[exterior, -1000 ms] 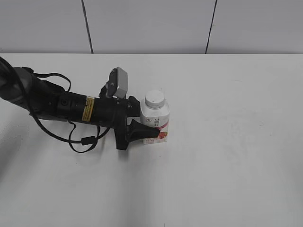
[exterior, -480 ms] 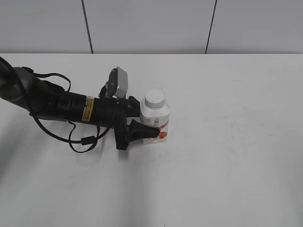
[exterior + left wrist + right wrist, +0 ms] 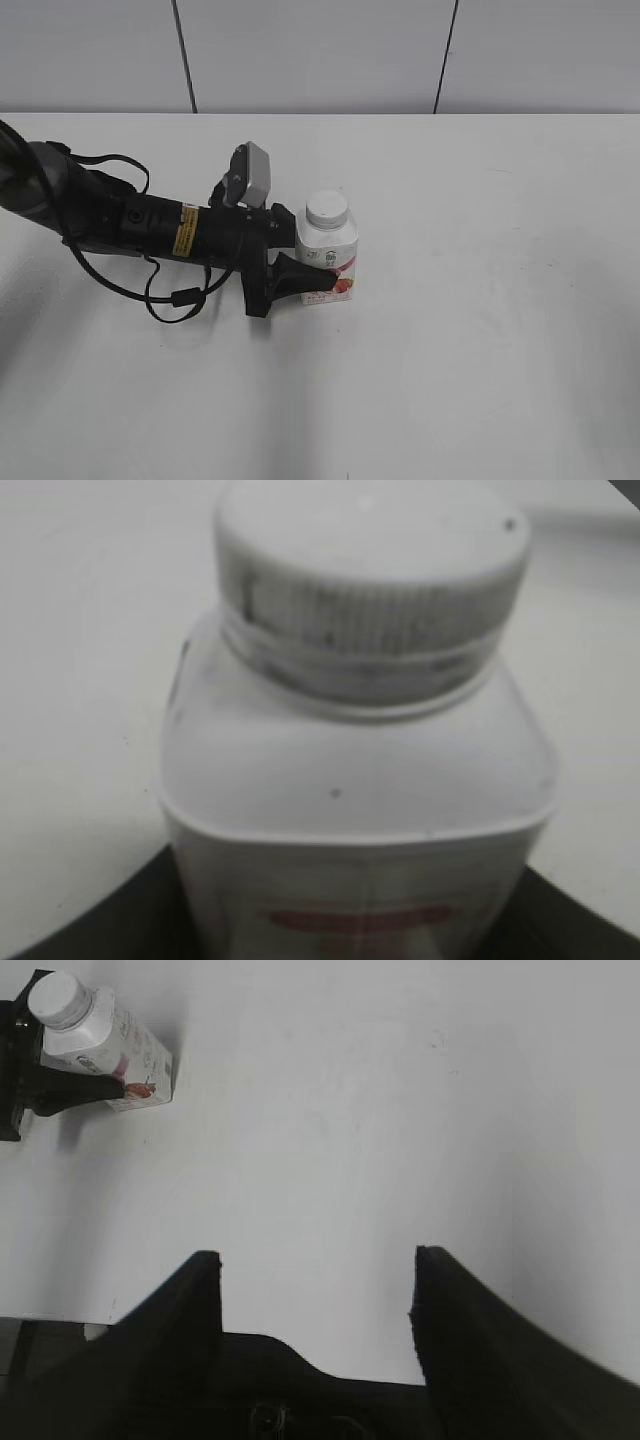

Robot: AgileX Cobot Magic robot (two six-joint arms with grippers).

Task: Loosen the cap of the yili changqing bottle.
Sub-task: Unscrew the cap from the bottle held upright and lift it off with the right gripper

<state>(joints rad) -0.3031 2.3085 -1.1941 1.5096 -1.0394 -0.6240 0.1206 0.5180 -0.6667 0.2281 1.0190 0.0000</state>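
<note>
Bottle (image 3: 327, 255) stands upright on the white tabletop (image 3: 480, 330) just left of center, white cap (image 3: 327, 209) screwed on top. Left tool (image 3: 305, 262) reaches in from 9 o'clock and pinches the bottle's body below the shoulders. Right tool (image 3: 315, 1300) hangs spread and empty above bare tabletop, bottle far off at 11 o'clock in its view.

Blurred label, hidden bottle side, cropped pincers

In the left wrist view the yili changqing bottle (image 3: 355, 810) is blurred, its label unreadable and base cut off at 6 o'clock. In the exterior view the left pincer (image 3: 300, 262) hides its lower-left side. The right pincer (image 3: 315, 1295) fingers run off-frame.
</note>
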